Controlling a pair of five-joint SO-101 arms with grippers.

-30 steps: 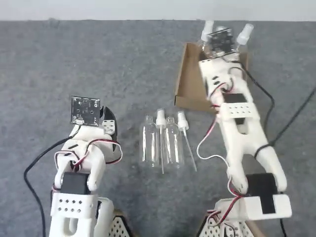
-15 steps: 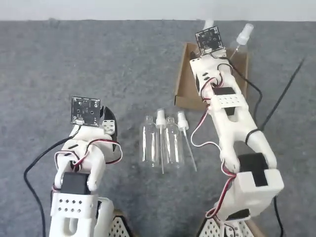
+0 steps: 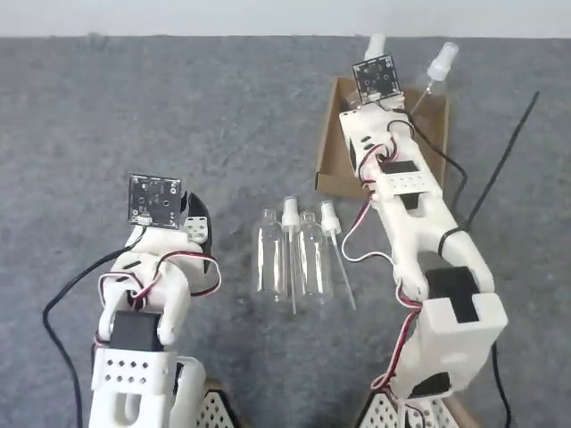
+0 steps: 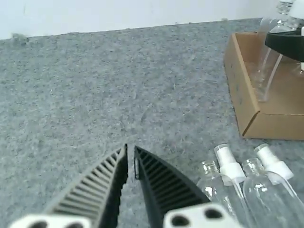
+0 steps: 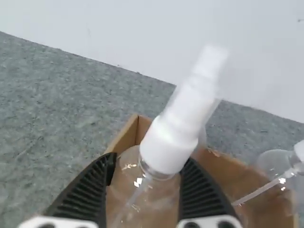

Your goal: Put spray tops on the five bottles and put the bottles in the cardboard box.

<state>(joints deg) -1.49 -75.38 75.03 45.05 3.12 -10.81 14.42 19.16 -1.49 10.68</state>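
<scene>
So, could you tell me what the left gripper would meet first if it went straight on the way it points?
The way looks free: the left gripper points over bare mat towards the wall, though depth is unclear. The box and loose bottles lie off to one side.

tabletop [image 3: 134,107]: grey felt-like cloth, rough, matt. cardboard box [image 3: 328,134]: brown paperboard, matt. bottles [image 3: 272,259]: clear plastic, smooth, glossy; the bottle [image 5: 142,192] in the right hand [image 5: 149,162] shows bright glints. spray tops [image 3: 290,214]: white plastic, smooth. left hand [image 4: 130,151] and right hand: black plastic, matt, ribbed inner faces. arms [image 3: 428,241]: white plastic, smooth.
</scene>
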